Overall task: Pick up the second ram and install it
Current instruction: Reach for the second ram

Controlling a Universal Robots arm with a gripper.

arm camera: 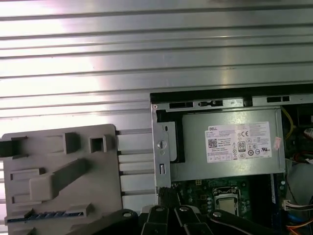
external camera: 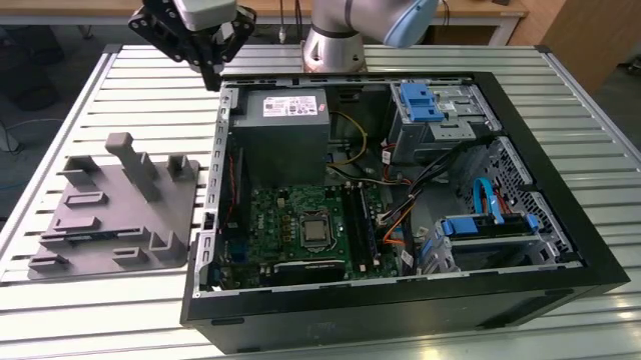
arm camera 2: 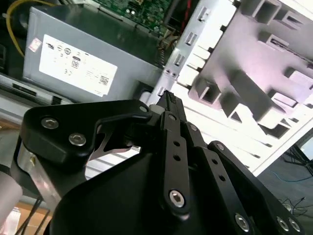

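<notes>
Currently the gripper [external camera: 212, 81] hangs above the slatted metal table [external camera: 120, 67], just outside the far corner of the open computer case [external camera: 401, 307] on the exterior view's left. In the second wrist view its fingers [arm camera 2: 167, 100] are closed together, with nothing between them.

The second ram [external camera: 95, 238] is not in the case. It stands on edge in a long slot of the grey tray [external camera: 100, 217], which sits on the table beside the case on the exterior view's left. In the first wrist view the ram [arm camera: 46, 215] shows as a narrow blue-green strip along one edge of the tray [arm camera: 102, 186]. The gripper is well apart from it, nearer the case corner than the ram.

Inside the case, the grey power supply [external camera: 285, 127] fills the corner closest to the gripper, and the green motherboard [external camera: 270, 217] lies next to it with the processor [external camera: 315, 231] exposed. Whether the long black memory slots beside the processor are occupied cannot be determined.
</notes>
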